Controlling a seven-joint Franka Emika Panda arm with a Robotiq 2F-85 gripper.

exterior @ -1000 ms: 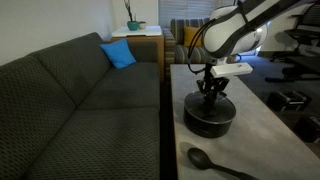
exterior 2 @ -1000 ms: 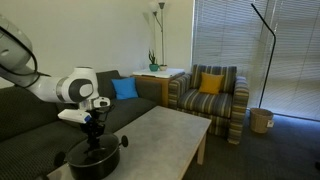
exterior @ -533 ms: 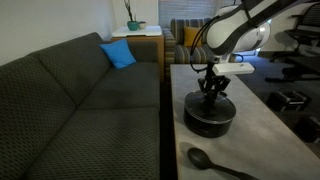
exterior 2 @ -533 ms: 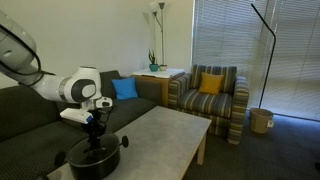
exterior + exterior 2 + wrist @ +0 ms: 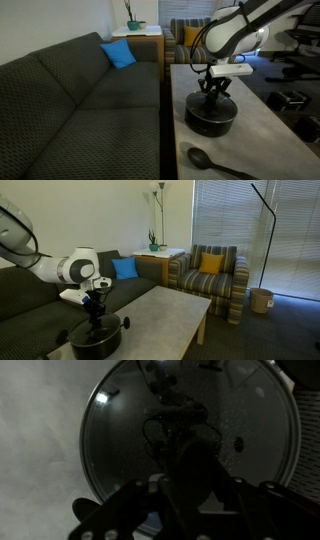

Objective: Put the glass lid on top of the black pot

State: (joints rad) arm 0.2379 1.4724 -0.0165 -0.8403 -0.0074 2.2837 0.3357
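In both exterior views we are seeing soft, even room light, with low and grainy detail. In the wrist view we are getting a dim, blurred picture: glare spots are shining on the glass lid [image 5: 120, 440], and the dark foreground is lying out of focus.

the arm reaches over with the gripper [image 5: 213, 92] pointing straight down, its fingers seemingly drawn close together

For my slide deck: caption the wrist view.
Dark pincer centred over a round, metal-rimmed transparent glass lid, viewed from above.
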